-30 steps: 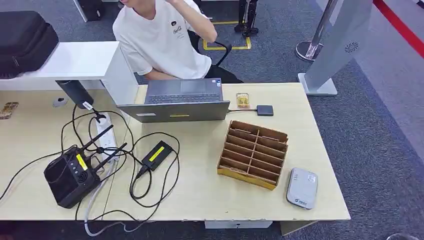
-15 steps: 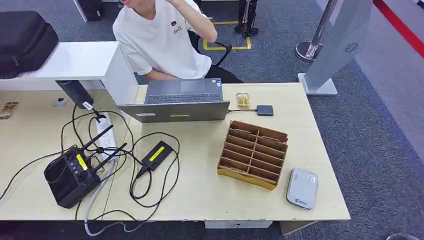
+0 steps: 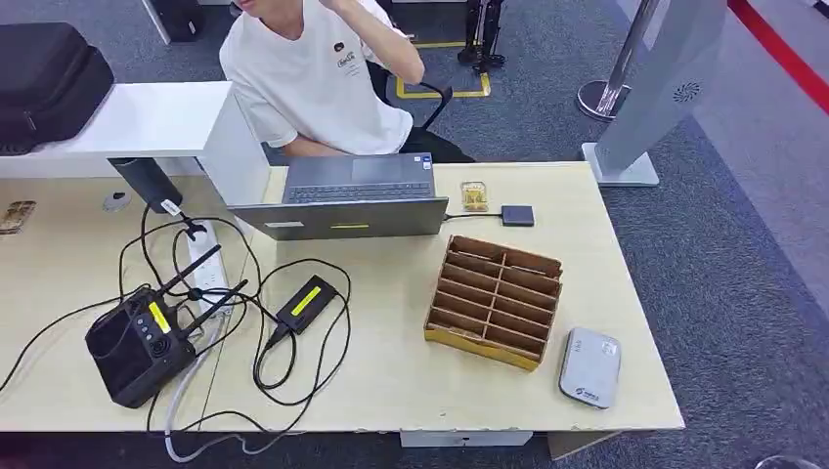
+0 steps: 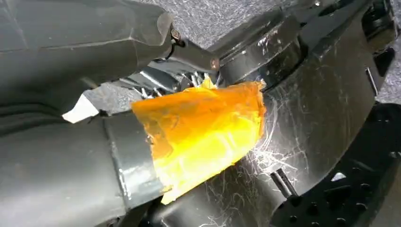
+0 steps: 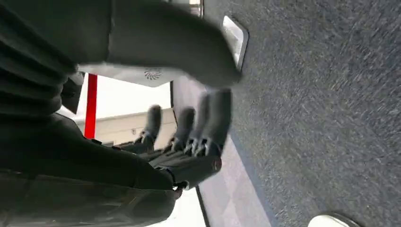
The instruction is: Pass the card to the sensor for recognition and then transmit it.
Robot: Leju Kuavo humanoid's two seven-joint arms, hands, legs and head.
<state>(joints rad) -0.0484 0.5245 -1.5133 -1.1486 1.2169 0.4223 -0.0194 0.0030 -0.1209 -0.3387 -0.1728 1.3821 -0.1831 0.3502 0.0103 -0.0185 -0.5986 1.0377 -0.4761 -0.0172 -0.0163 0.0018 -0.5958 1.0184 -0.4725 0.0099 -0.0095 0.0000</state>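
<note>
Your right hand (image 5: 189, 137) hangs over carpet, fingers (image 5: 215, 118) apart, holding nothing. Left hand (image 4: 94, 118): finger state unreadable behind orange tape. No card made out; the slotted wooden rack (image 3: 497, 299) looks empty. Grey sensor (image 3: 590, 367) sits just beside it on the bench (image 3: 391, 371), nearer your right hand.

**Markings present, none legible**

No text, number or brand could be read. A small dark emblem was seen on the chest of the person's white T-shirt (image 3: 344, 61), but its lettering was too small to be made out. A faint printed mark was noted on the grey card reader (image 3: 589, 367) at the 5 o'clock corner of the desk (image 3: 411, 381), and it was likewise unreadable.
</note>
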